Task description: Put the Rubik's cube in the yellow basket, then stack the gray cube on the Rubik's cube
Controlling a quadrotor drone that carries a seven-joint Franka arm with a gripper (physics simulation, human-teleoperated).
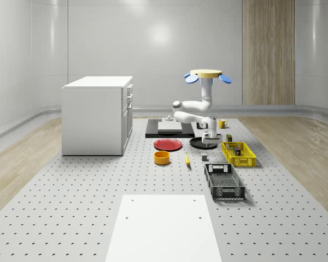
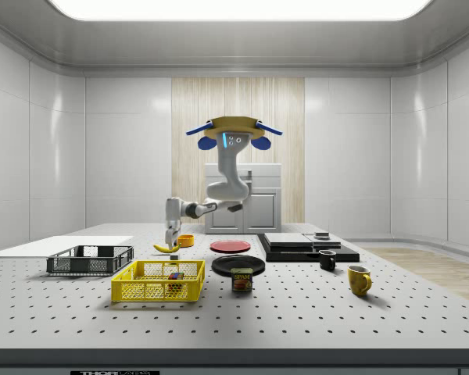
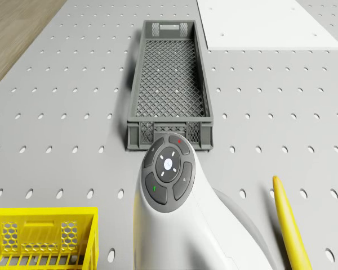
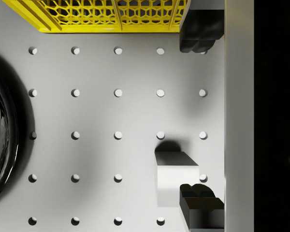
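In the whole-scene view, from left to right: a white cabinet (image 1: 97,114); a red plate (image 1: 168,144) with an orange bowl (image 1: 162,158) in front of it; a banana (image 1: 187,159); then the gray cube (image 1: 204,158) on the table (image 1: 71,202), just below the gripper (image 1: 209,140); the drone (image 1: 208,76) hovers above the black plate (image 1: 197,143); furthest right sit the yellow basket (image 1: 239,153) and the dark gray crate (image 1: 224,181); the Rubik's cube (image 2: 174,276) lies inside the yellow basket in the side view; in the wrist view the 2 fingers (image 4: 200,200) stand wide apart, one over the gray cube's edge, clamping nothing.
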